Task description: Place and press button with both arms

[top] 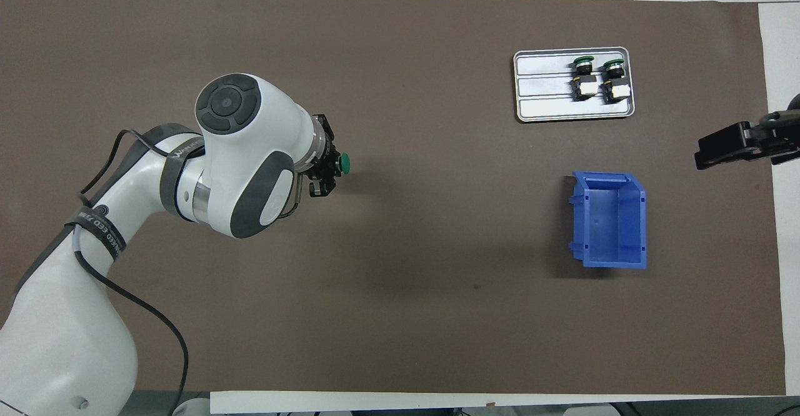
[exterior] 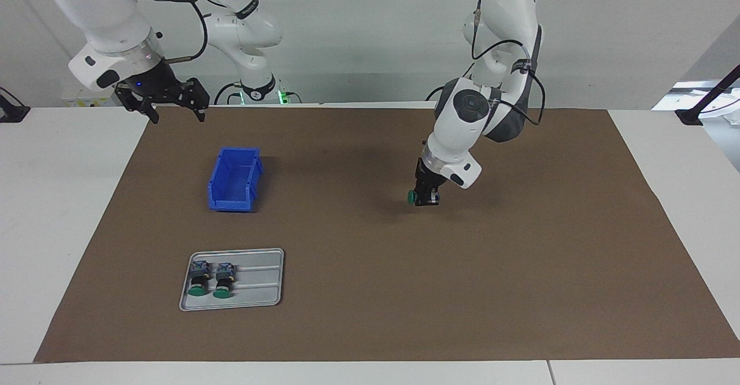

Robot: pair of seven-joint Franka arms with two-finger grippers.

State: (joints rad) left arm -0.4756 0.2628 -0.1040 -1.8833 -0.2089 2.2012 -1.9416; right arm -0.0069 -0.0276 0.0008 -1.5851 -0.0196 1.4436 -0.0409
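Left gripper grasps a button at frame centre. Right gripper waits released, upper left. Bin and tray with two buttons lie well apart, lower left.

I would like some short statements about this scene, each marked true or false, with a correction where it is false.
1. The left gripper holds a green-capped button. True.
2. The blue bin contains one button. False: it is empty.
3. Two buttons lie on the grey tray. True.
4. The tray is nearer to the robots than the bin. False: it is farther.
5. The right gripper is pressing a button. False: it waits, open, above the mat's edge.
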